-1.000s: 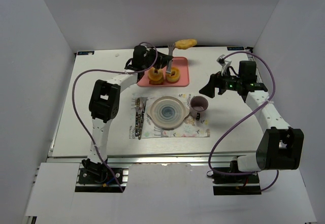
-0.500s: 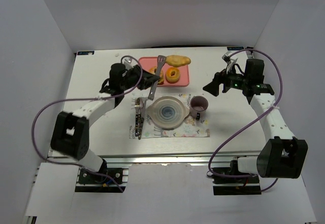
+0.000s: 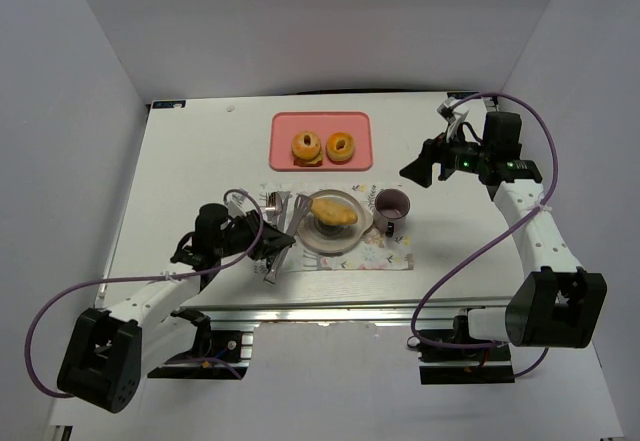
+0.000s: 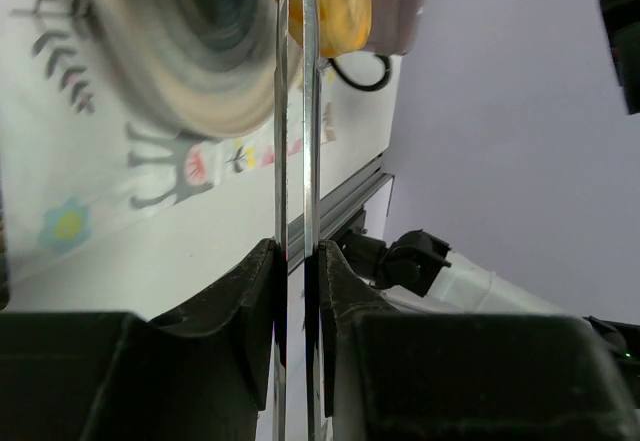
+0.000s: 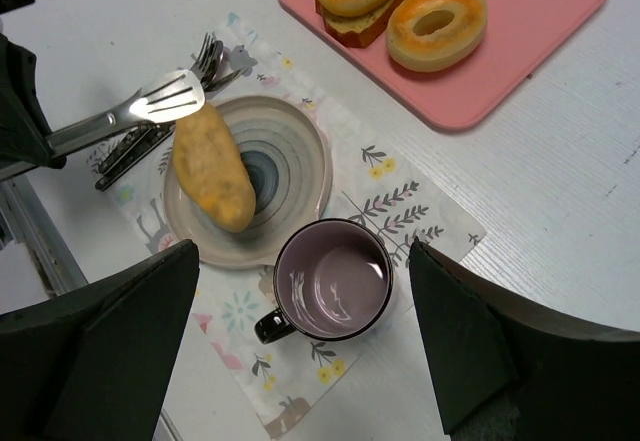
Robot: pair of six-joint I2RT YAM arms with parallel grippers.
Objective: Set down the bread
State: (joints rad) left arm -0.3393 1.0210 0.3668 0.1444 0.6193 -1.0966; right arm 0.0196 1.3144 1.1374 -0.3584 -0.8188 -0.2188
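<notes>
Purple mug [image 5: 332, 278] just right of the plate [image 5: 310, 151], forks [image 5: 207, 59] on its left, pink tray [image 5: 540, 51] with two donuts [image 5: 437, 24] behind, tongs [image 5: 130, 111] pinched tight in the left gripper [image 4: 297, 251] with tips right at the bread [image 5: 213, 167], golden-brown, oblong, held over that plate; right gripper [image 3: 413, 173] spread wide, off right.

Robotics lab test cell: plain white walls [image 3: 60, 81] enclose a white table [image 3: 190, 161] on an aluminium frame [image 3: 330, 313], left arm [image 3: 150, 294] and right arm [image 3: 540, 231] bolted on.
</notes>
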